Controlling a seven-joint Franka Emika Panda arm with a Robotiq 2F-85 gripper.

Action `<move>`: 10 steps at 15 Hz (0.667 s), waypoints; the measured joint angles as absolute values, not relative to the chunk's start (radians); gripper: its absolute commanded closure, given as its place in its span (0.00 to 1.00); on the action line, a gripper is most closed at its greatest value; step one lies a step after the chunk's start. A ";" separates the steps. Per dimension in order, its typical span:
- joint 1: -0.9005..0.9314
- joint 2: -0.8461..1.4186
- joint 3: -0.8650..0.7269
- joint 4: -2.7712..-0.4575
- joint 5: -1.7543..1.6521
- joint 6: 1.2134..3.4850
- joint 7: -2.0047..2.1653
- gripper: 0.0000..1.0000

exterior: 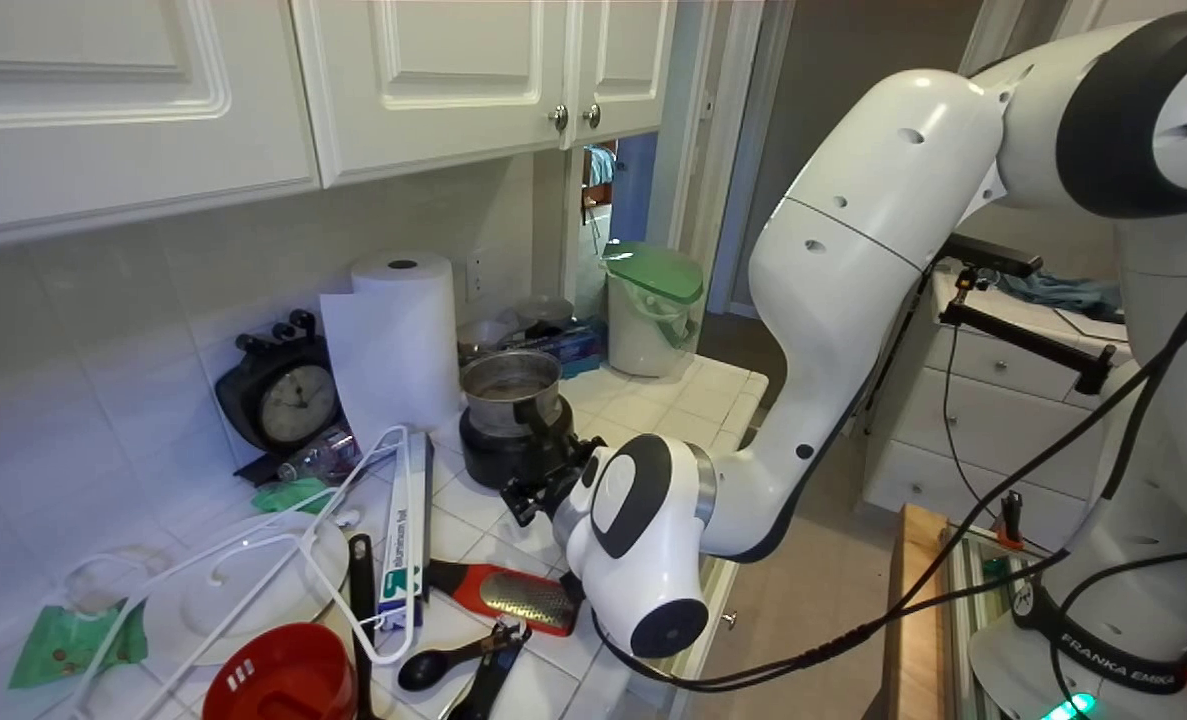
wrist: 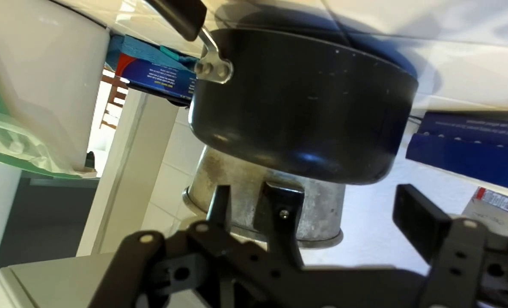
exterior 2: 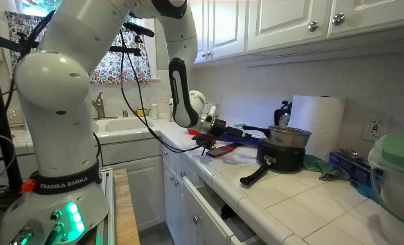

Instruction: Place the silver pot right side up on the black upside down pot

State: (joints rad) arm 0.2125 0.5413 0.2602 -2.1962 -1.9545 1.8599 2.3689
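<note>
The silver pot (exterior 2: 289,137) is sitting right side up on the black upside down pot (exterior 2: 280,158), seemingly a little off centre; the lower pot is standing mouth down, its wide rim likely serving as a steady footing and its upturned base as a platform; the pair is occupying a spot between the front edge of the table (exterior 2: 304,214) and the paper towel roll (exterior 2: 316,126) near the back edge, the lower handle (exterior 2: 256,173) pointing toward the front edge; the gripper (wrist: 316,203) is holding nothing, its fingers (wrist: 420,224) standing wide apart with the silver pot's handle (wrist: 280,209) lying between them, probably so that backing away is not dragging the pot askew; the placing is looking done, only a careful withdrawal seemingly lacking.
</note>
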 measured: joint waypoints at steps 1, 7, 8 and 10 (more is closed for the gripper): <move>0.211 0.538 0.261 -2.196 -1.938 1.870 2.351 0.00; 0.203 0.498 0.262 -2.195 -1.815 1.912 2.216 0.00; 0.200 0.487 0.262 -2.195 -1.795 1.925 2.191 0.00; 0.194 0.464 0.262 -2.195 -1.752 1.956 2.138 0.00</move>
State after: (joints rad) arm 0.1935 0.4637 0.2620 -2.1953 -1.7524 1.9561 2.1378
